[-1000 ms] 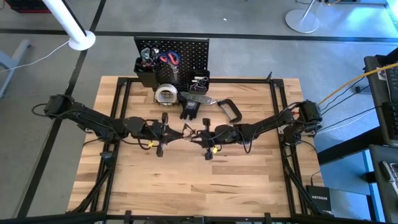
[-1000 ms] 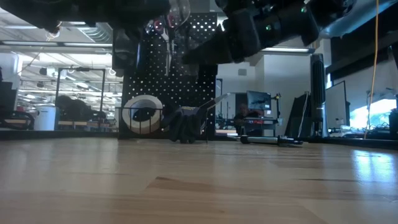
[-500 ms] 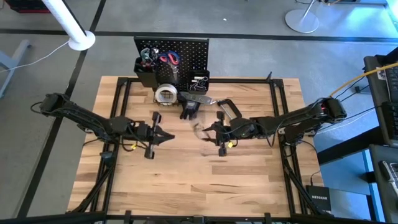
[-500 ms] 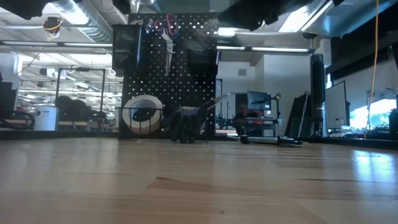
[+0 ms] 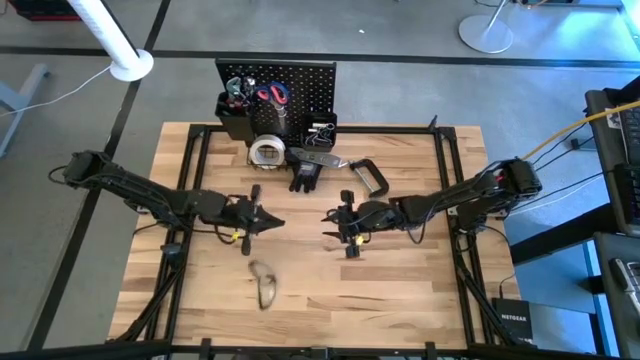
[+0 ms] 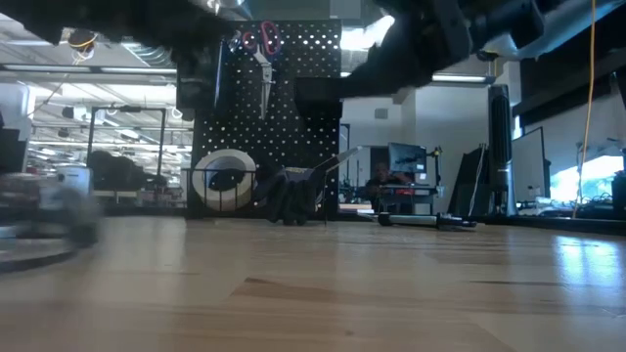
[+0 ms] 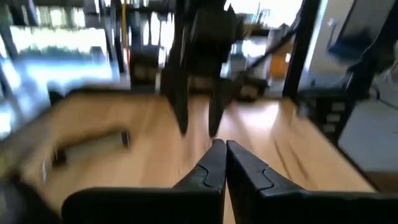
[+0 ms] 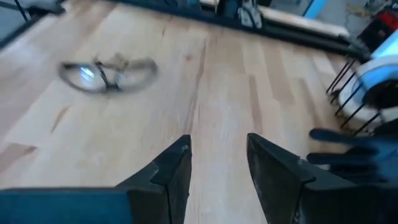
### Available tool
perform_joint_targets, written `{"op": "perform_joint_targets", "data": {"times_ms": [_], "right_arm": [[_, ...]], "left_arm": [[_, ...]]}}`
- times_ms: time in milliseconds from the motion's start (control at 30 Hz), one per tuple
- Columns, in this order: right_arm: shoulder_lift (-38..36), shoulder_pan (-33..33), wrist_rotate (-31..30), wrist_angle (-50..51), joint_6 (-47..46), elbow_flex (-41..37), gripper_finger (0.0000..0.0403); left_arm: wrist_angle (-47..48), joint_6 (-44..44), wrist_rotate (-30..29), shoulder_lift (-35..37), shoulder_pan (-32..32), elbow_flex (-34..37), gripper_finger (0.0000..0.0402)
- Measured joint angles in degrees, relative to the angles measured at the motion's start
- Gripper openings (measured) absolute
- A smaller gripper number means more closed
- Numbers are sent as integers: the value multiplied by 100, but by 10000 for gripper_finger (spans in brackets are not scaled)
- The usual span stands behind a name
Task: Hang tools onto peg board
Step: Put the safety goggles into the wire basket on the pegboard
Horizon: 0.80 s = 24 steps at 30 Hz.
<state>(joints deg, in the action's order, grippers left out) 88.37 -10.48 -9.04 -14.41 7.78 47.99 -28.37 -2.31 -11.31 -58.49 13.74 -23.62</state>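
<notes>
From above we see the peg board (image 5: 278, 90) standing at the tabletop's (image 5: 400, 300) far edge, scissors (image 5: 271, 95) hanging on it, with the tape roll (image 5: 266, 152), black gloves (image 5: 305, 176) and C-clamp (image 5: 371, 177) just in front. The left claw (image 5: 272, 222) and right claw (image 5: 328, 217) face each other mid-tabletop, apart. A pair of clear glasses (image 5: 264, 285) lies nearer the front edge, touching neither.

At table height, the tape roll (image 6: 226, 177) and gloves (image 6: 290, 196) sit against the peg board (image 6: 284, 108).

In the left wrist view, our left claw (image 7: 221, 158) is pressed together, empty.

In the right wrist view, our right claw (image 8: 214, 165) stands spread, empty, the glasses (image 8: 107, 71) beyond it.
</notes>
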Motion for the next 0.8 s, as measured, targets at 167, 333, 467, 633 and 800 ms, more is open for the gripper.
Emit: {"op": "perform_joint_targets", "data": {"times_ms": [167, 333, 467, 633, 800], "right_arm": [[392, 2, -44, -183, -145, -2, 154], [612, 1, -42, -209, -442, -2, 175], [620, 0, 176, -171, -522, -2, 209], [615, -7, 507, -166, -551, -2, 237], [615, -7, 921, -34, -1092, -2, 241]], "left_arm": [[1060, -986, 10, -1, -30, 0, 1], [1759, -1655, 163, -1, -28, 0, 33], [1908, -1945, 456, -51, 126, 0, 95], [2022, -2280, 776, -64, 840, -26, 154], [3358, -3015, -149, -340, 1955, -625, 149]]}}
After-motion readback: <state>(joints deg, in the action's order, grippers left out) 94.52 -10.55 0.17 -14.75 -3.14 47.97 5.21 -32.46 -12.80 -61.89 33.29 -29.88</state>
